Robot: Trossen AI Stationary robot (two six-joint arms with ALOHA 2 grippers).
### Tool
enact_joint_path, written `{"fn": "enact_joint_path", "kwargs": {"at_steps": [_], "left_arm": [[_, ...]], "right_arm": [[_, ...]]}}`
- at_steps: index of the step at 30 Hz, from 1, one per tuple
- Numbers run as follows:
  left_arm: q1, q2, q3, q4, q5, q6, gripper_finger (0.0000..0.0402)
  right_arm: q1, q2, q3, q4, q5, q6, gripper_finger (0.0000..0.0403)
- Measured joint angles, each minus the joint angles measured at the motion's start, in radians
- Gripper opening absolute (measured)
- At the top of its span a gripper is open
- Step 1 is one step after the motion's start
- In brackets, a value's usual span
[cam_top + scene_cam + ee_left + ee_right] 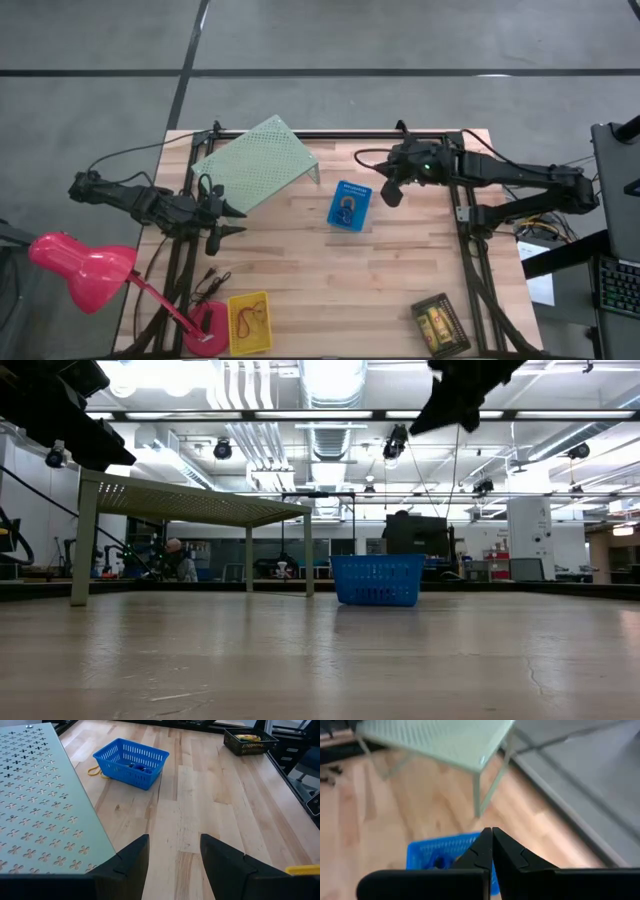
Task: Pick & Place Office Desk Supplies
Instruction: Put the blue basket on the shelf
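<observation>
From up top I've got the right gripper (392,193) hanging just beside the blue bin (349,206), fingers pressed together with nothing between them; the left gripper (236,220) sits at the near edge of the green riser (257,163), jaws spread and empty; rings (347,212) are lying inside the blue bin, a rubber band (93,770) on the wood touching it; yellow pieces (436,325) are in the black bin (441,325), bands (249,318) in the yellow bin (250,323)
</observation>
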Motion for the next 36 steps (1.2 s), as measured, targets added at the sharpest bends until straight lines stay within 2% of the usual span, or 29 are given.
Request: {"fn": "enact_joint_path", "kwargs": {"at_steps": [4,13,16,19,23,28,31,36], "left_arm": [[0.0,0.0,0.0,0.0,0.0,0.0,0.0183],[0.0,0.0,0.0,0.0,0.0,0.0,0.0183],[0.0,0.0,0.0,0.0,0.0,0.0,0.0183],[0.0,0.0,0.0,0.0,0.0,0.0,0.0183],[0.0,0.0,0.0,0.0,0.0,0.0,0.0183],[0.0,0.0,0.0,0.0,0.0,0.0,0.0183],[0.0,0.0,0.0,0.0,0.0,0.0,0.0183],[0.0,0.0,0.0,0.0,0.0,0.0,0.0183]], "right_arm": [[-0.06,0.053,0.0,-0.056,-0.128,0.044,0.0008],[-0.165,0.198,0.013,-0.089,-0.166,0.052,0.0009],[-0.198,0.256,0.035,-0.089,-0.181,0.108,0.0015],[-0.223,0.314,0.066,-0.099,-0.195,0.128,0.004],[-0.239,0.39,0.101,-0.103,-0.224,0.116,0.0094],[-0.241,0.481,0.133,-0.115,-0.267,0.029,0.0159],[-0.237,0.531,0.147,-0.118,-0.291,-0.028,0.0177],[-0.234,0.587,0.158,-0.118,-0.312,-0.037,0.0181]]}}
